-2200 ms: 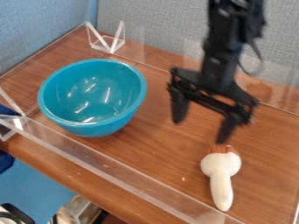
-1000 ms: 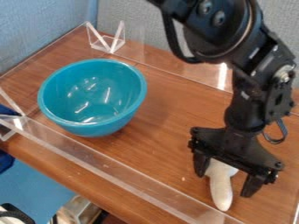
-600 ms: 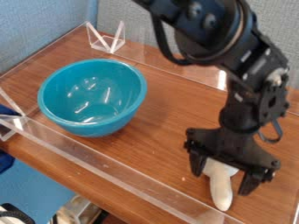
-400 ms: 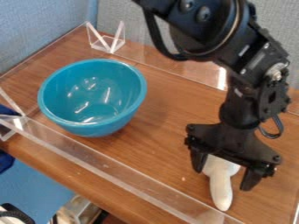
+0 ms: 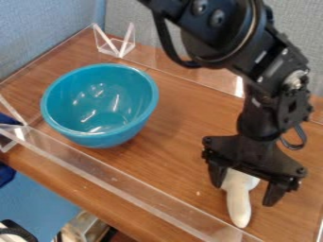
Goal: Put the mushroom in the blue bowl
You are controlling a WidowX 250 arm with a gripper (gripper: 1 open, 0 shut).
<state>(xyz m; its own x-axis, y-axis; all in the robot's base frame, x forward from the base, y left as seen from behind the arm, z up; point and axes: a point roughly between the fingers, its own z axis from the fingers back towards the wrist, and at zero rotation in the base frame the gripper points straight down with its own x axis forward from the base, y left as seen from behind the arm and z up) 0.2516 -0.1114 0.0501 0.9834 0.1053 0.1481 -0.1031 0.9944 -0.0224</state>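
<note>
Two black gripper (image 5: pixel 245 183) fingers stand wide around the white mushroom (image 5: pixel 239 198); the blue bowl (image 5: pixel 100 104) sits well apart.

Worktop (image 5: pixel 168 156): showing a brown wood surface.
White wire object (image 5: pixel 115 42): standing near the far edge.
Transparent strip (image 5: pixel 120 180): running along the near edge.
Backdrop (image 5: pixel 51 24): rising grey behind.

We see a brown wooden tabletop (image 5: pixel 158 180) with a clear raised edge (image 5: pixel 113 180) along its near side. Pale gray textured panels (image 5: pixel 132 19) stand behind it, and blue surface (image 5: pixel 32 203) shows at near left.
</note>
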